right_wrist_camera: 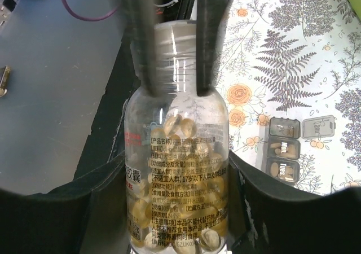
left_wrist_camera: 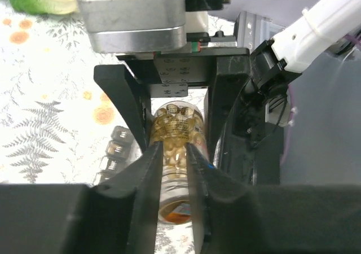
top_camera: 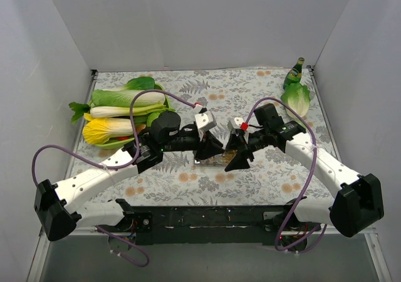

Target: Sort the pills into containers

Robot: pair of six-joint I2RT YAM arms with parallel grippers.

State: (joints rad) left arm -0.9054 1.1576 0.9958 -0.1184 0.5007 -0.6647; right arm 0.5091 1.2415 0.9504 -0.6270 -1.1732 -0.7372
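Yellow pills (right_wrist_camera: pixel 179 125) in clear bottle (right_wrist_camera: pixel 169 169), grey containers (right_wrist_camera: pixel 285 151) beside

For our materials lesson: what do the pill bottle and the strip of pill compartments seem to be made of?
Pill bottle: clear glossy plastic, probably, though glass is possible; capsules show through its wall. Containers: grey translucent plastic, it seems; pills show dimly through them.

Overhead view from behind, two close wrist views facing opposite ways, sharing the pill bottle (right_wrist_camera: pixel 177 169).
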